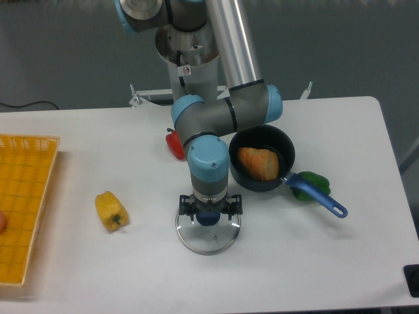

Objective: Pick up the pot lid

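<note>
Gripper (210, 210) is, in the camera view, open and directed downward, its two fingers apart, one at each side of the dark blue knob (208, 219). This knob belongs to the glass pot lid (208, 243), which lies on the white table (131, 275), nearer to the camera than the black pan (262, 136). Whether the fingers touch the knob, I cannot tell. Closing seems to be the next step, perhaps after some small lowering. If they close too high, they may catch only the top of the knob, and it can slip out. If they go too low, the tips may press the glass and push the lid. An off-centre hold could let it tilt during lifting.
</note>
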